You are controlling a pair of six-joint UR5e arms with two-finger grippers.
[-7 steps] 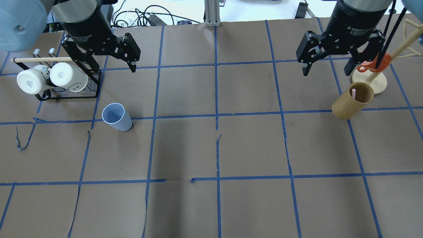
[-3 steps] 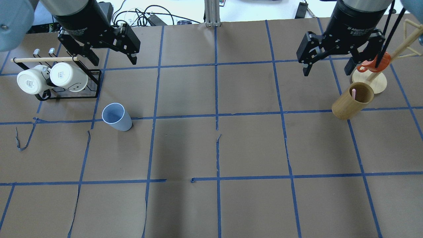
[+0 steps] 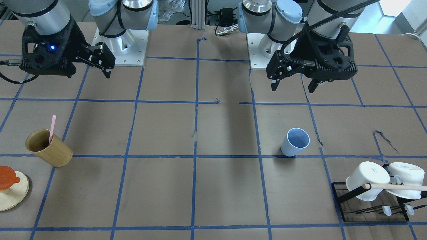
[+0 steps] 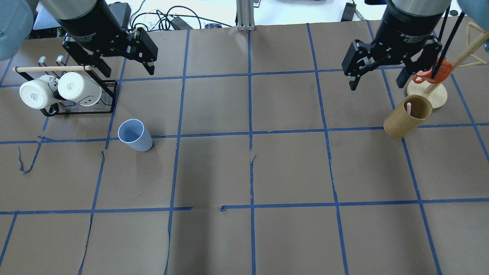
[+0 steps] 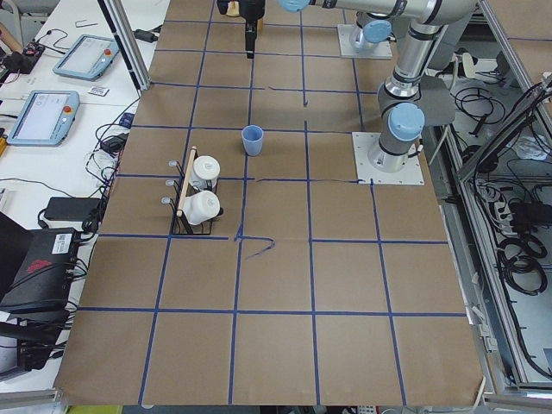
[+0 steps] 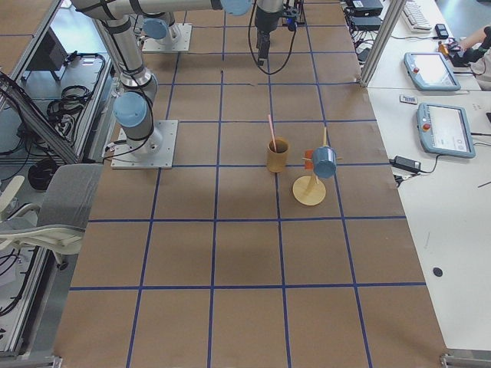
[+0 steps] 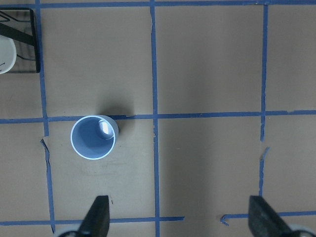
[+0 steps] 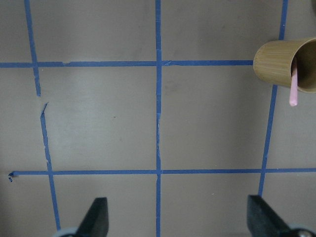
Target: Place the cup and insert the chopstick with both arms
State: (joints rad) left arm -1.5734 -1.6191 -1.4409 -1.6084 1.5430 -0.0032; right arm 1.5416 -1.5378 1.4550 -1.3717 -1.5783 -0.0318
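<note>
**Left arm shifting, nothing gripped yet**

The left gripper (image 4: 128, 71) is hanging with its fingers spread wide and nothing between them. Over the last second it has been sliding slightly away from the cup (image 4: 133, 136) in the overhead view, toward the top edge of the picture; whether it is lifting or pulling back is unclear. Its wrist camera is looking straight down on the cup's open mouth, which sits off to one side of the fingers and well apart from them.

The right gripper (image 4: 377, 84) is barely moving, its fingers also apart and empty. The chopstick (image 4: 408, 107) is leaning inside the wooden cup (image 4: 405, 118), below and beside that gripper.

The cup is standing upright where it was, untouched. So the task is likely only starting: both pickups are still to come, and the left arm is probably repositioning before descending.
</note>
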